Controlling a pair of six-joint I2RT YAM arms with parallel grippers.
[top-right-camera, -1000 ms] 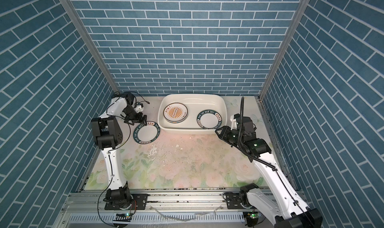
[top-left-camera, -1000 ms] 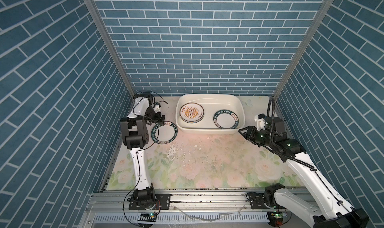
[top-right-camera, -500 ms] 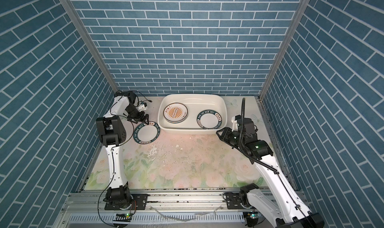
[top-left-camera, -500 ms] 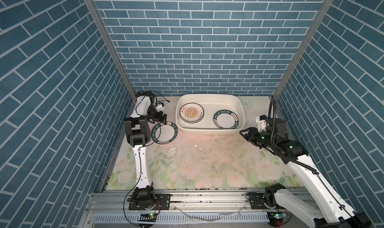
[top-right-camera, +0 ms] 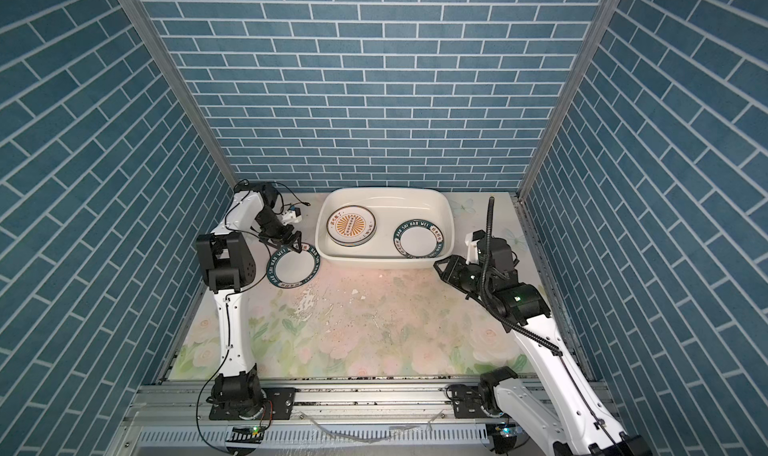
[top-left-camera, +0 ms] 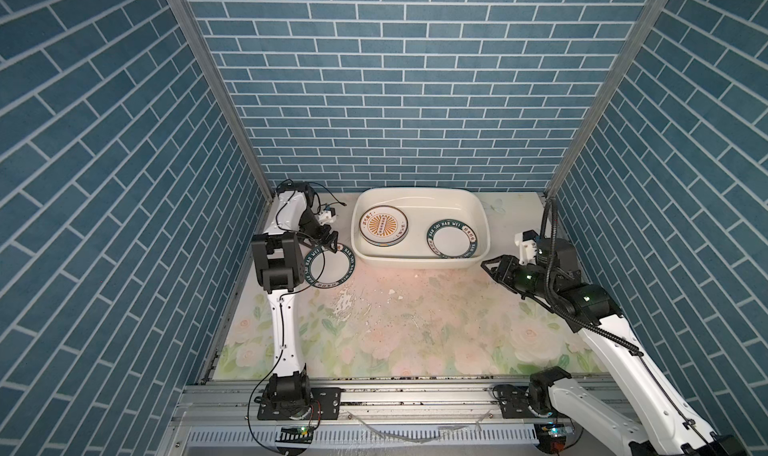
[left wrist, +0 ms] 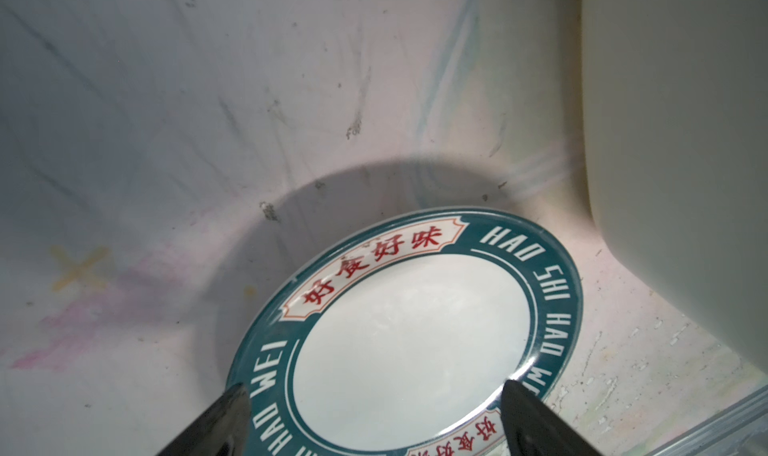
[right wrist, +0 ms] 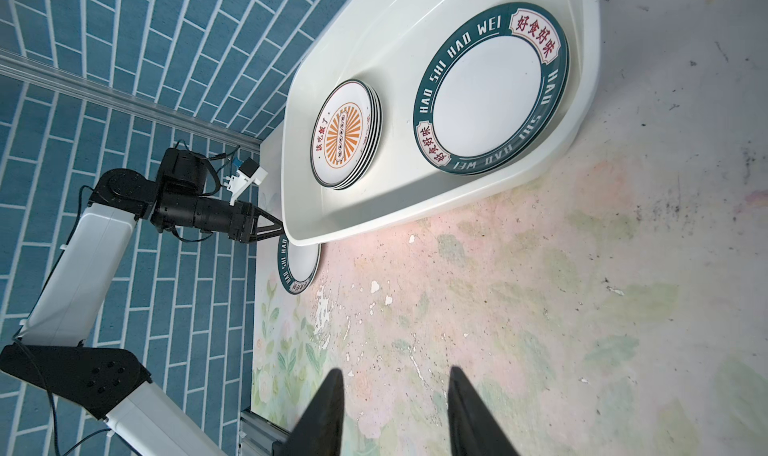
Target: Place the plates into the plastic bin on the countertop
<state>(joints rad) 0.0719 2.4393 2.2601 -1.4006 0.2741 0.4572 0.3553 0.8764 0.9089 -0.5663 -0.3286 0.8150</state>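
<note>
A: Where is the left arm?

B: It rises along the left edge of the desk, elbow folded. The forearm reaches the far left corner and the wrist doubles back. The left end effector points down at the desk, jaws spread wide.

A: And the right arm?

B: It stretches from the near right corner along the right edge. The right end effector points toward the desk's middle, jaws partly apart, gripping nothing.

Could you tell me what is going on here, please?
The left gripper, jaws open, hovers at the rim of a teal-banded plate lying on the countertop beside the bin. The bin holds a stack of sunburst plates and a second teal plate. The right gripper hangs open and empty nearby.
</note>
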